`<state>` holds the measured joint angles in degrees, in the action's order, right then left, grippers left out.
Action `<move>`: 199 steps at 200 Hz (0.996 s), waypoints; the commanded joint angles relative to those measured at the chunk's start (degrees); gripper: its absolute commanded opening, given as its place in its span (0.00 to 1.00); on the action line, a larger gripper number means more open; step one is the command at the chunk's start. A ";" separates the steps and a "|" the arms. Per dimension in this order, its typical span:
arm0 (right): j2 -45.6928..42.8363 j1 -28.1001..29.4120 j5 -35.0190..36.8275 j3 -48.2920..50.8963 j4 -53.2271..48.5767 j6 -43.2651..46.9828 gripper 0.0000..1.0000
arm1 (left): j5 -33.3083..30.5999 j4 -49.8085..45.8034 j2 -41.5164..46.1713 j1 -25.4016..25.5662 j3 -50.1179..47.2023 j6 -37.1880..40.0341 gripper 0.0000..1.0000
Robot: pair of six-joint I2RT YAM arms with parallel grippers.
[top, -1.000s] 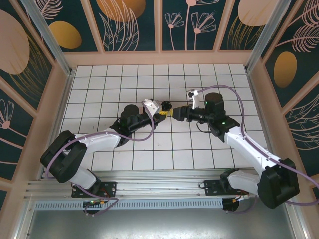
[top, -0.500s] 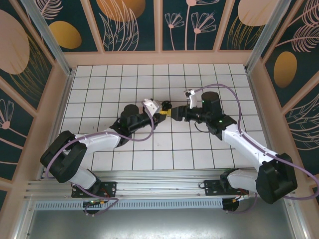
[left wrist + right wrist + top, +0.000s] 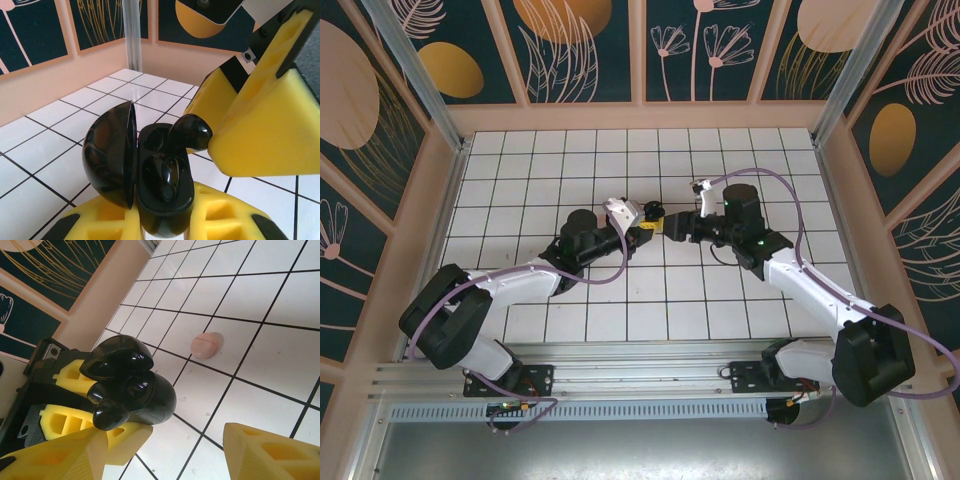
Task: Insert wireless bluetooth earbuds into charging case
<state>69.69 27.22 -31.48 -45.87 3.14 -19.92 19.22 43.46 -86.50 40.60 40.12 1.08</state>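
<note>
In the top view we saw the left gripper (image 3: 645, 224) and right gripper (image 3: 672, 226) meeting near the middle of the tiled table (image 3: 570, 160), the right one at 3 o'clock of the left. The left gripper was clamped narrow on the black charging case (image 3: 162, 205), with the lid (image 3: 107, 155) swung open at 9 o'clock of the base. One black earbud (image 3: 165, 175) sat in its well. A second earbud (image 3: 192, 131) sat at 1 o'clock of the base, over the upper well and partly out, touching the tip of one right finger pad (image 3: 260, 135). The right jaws stood wide apart and gripped nothing. In the right wrist view a small pale-pink rounded piece (image 3: 206, 345) lay on the table at 2 o'clock of the case, apart from it. We could not tell what it was.
</note>
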 commanded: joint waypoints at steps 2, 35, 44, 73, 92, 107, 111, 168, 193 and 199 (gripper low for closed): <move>-1.68 -0.97 1.64 -0.02 1.16 -0.47 0.63 | 1.74 2.94 1.51 0.12 -0.66 0.17 0.09; -2.03 -1.63 1.51 0.01 2.13 -1.04 0.63 | 2.11 3.13 1.64 0.07 -0.66 0.08 0.09; -1.95 -1.73 1.43 0.03 2.23 -1.00 0.63 | 2.15 3.12 1.68 0.08 -0.70 0.11 0.09; -1.67 -2.04 0.99 0.19 2.71 -1.17 0.63 | 2.53 3.12 1.90 0.09 -0.91 0.06 0.09; -1.79 -2.13 0.94 0.16 2.93 -1.28 0.62 | 2.65 3.16 2.01 0.03 -0.87 0.22 0.09; -1.82 -2.30 0.86 0.24 3.18 -1.36 0.62 | 2.91 3.21 2.03 0.08 -0.83 0.17 0.09; -1.84 -2.35 0.86 0.11 3.19 -1.45 0.62 | 3.01 3.17 2.04 0.09 -0.77 0.15 0.09; -4.68 -4.86 -6.03 1.15 4.77 -0.27 0.63 | 6.40 2.68 2.10 0.07 -0.84 1.06 0.09; -5.82 -8.16 -17.08 1.55 8.41 -1.29 0.64 | 11.26 1.94 1.94 0.09 -0.32 1.88 0.10; -5.60 -8.66 -19.12 1.08 8.55 -1.27 0.64 | 12.63 1.66 1.77 0.09 -0.05 2.14 0.10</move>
<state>65.73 20.82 -38.92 -44.64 6.31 -20.99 25.41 43.88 -85.95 40.56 39.72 1.54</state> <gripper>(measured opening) 0.637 0.178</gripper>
